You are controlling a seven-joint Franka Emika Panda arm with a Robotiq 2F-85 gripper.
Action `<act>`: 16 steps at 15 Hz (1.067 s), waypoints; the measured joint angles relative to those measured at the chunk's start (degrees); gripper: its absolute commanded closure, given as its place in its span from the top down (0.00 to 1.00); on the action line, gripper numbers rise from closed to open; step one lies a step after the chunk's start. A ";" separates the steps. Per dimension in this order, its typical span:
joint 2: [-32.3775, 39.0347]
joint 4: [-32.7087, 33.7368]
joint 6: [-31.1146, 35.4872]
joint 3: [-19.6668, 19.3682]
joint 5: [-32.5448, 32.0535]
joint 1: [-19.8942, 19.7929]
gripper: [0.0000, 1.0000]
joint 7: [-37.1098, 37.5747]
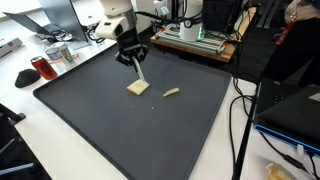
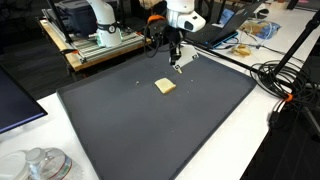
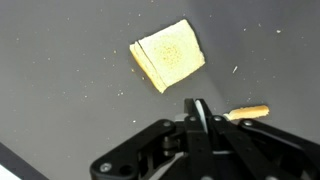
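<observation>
A tan square slice of bread [image 1: 138, 88] [image 2: 166, 86] [image 3: 168, 54] lies flat on the black mat [image 1: 100, 120] [image 2: 150, 130]. A small, thin crust strip [image 1: 171, 93] [image 3: 246, 113] lies apart from it. My gripper [image 1: 134, 58] [image 2: 175, 50] [image 3: 198, 108] hangs above the mat beside the slice, between it and the strip. It is shut on a thin pale utensil [image 1: 139, 73] that slants down in the air above the mat. In the wrist view the utensil shows only edge-on between the fingers.
A red can [image 1: 40, 67] and a glass jar [image 1: 58, 55] stand off the mat's edge. Framed equipment [image 1: 195, 35] [image 2: 100, 40] sits behind the arm. Cables [image 2: 285, 80] run along one side, and a clear jar [image 2: 40, 165] stands at a near corner.
</observation>
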 measured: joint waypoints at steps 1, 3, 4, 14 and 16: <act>0.83 1.56 -0.96 -0.02 2.12 -0.90 0.01 -2.15; 2.63 4.24 -2.34 0.00 6.19 -2.78 0.01 -6.93; 3.63 5.40 -2.86 0.00 8.44 -3.75 0.01 -9.50; 12.06 10.35 -4.69 0.35 26.12 -11.69 0.01 -27.67; 12.53 10.08 -4.67 0.34 28.75 -12.74 0.01 -29.37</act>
